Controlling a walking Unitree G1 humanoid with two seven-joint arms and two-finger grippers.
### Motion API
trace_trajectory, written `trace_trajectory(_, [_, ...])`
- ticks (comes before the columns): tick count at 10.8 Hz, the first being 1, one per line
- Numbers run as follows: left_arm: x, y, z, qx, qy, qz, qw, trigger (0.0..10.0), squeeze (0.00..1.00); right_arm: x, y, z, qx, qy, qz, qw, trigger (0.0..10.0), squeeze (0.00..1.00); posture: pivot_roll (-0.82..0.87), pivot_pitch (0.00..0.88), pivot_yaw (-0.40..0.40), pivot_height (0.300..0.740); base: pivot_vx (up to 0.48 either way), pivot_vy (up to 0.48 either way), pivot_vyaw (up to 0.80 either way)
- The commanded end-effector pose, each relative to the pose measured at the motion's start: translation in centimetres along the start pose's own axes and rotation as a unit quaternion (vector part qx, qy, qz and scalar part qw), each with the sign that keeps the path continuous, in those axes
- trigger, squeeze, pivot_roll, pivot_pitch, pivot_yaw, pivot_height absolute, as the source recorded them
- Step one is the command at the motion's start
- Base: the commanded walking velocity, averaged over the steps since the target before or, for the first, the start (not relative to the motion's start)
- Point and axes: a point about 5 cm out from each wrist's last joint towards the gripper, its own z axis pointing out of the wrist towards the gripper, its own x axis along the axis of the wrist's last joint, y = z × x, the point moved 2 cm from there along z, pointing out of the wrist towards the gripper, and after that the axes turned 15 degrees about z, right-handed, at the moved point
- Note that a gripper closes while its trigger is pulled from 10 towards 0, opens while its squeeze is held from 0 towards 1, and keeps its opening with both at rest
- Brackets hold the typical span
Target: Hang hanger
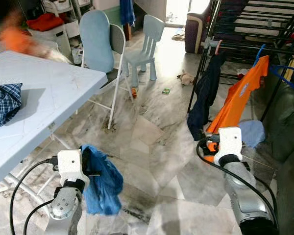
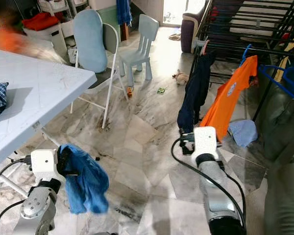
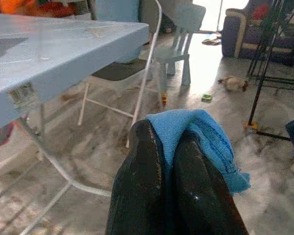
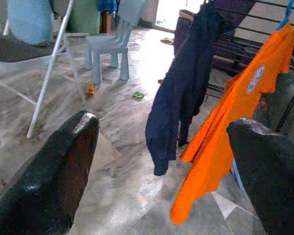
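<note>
Blue garment (image 1: 104, 180) in left gripper (image 3: 167, 147), table (image 1: 49, 93) beside

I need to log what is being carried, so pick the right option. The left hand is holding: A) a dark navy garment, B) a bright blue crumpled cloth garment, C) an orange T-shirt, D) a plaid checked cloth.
B: the left hand is shut on the bright blue crumpled cloth garment, which droops from it above the marble floor; the left wrist view shows the cloth pinched between both black fingers.
</note>
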Motion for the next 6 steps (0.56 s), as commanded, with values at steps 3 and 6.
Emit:
trace_trajectory(3, [1.2,0.7,1.0,-0.019,0.024,-0.017,0.999,10.0,0.0,0.8,0.8,-0.3,-0.015,0.013,0.002,1.0,10.0,0.0,-0.11,0.0,0.091,0.74,0.0,0.0,-0.68])
trace_trajectory(6, [1.5,1.2,1.4,-0.031,0.031,-0.027,0.999,10.0,0.0,0.8,0.8,-0.6,-0.02,0.011,0.009,1.0,10.0,0.0,-0.11,0.0,0.095,0.74,0.082,0.0,-0.27])
